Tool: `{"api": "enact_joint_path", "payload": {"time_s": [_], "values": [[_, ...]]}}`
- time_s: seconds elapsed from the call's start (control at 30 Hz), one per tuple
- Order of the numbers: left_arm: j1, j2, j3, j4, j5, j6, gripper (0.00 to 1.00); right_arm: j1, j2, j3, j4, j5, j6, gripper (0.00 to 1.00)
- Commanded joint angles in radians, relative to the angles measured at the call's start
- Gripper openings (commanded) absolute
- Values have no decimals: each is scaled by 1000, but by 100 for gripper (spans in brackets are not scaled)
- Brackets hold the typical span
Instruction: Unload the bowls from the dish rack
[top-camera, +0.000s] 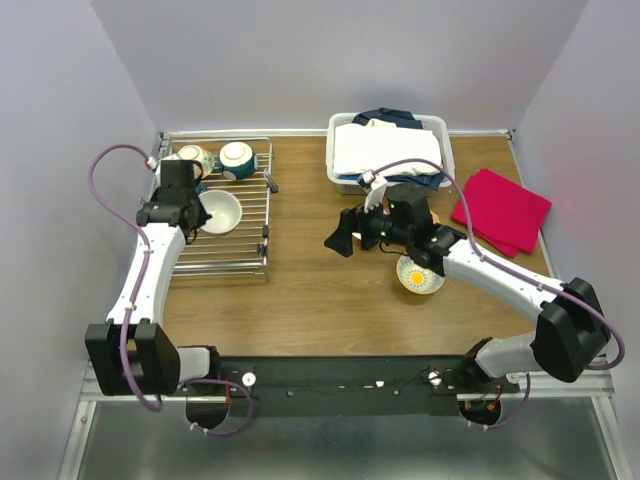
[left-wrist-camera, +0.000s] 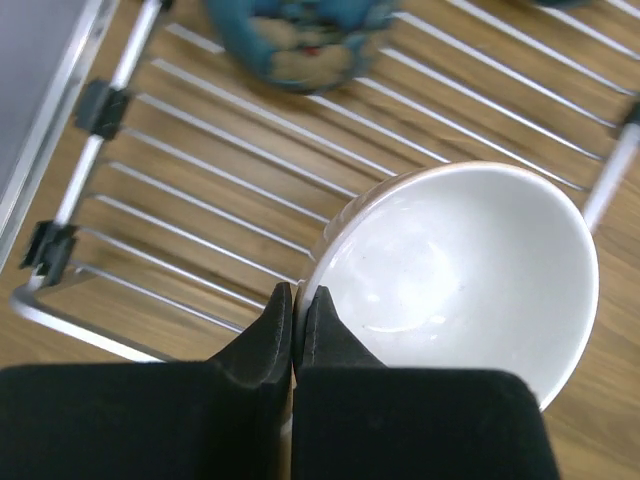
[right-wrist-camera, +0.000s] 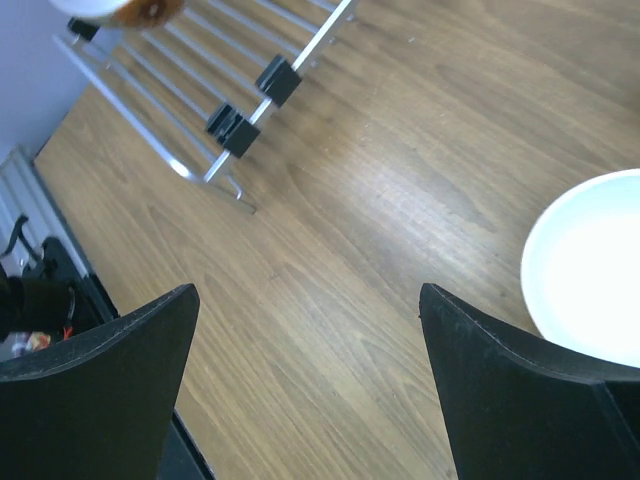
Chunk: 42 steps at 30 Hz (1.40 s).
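While the left gripper clamps the white bowl by its rim midway between the dish rack's side edges, the right gripper's jaws stand apart.

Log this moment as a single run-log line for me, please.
left hand: shut on rim of white round ceramic bowl | bowl: in the air above silver wire dish rack | right hand: open, above wooden table

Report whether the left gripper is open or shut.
Shut. The left gripper has its fingers pressed together on the rim of the white bowl.
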Motion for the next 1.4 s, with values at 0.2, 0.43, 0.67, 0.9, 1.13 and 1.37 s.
{"api": "enact_joint_path", "payload": {"time_s": [0.2, 0.43, 0.67, 0.9, 1.13, 1.37], "values": [[-392, -95, 62, 79, 15, 12, 0, 2, -24, 195, -269, 180, 122, 98], [-613, -43, 75, 140, -19, 1, 0, 2, 19, 261, -339, 180, 165, 98], [-739, 43, 116, 157, -53, 9, 0, 2, 80, 296, -372, 155, 187, 95], [-801, 119, 173, 156, -70, 29, 0, 2, 141, 302, -432, 200, 176, 77], [-825, 165, 201, 156, -91, 33, 0, 1, 163, 289, -461, 281, 147, 8], [-824, 144, 184, 185, -171, 61, 56, -1, 170, 319, -516, 456, 93, 1]]}}
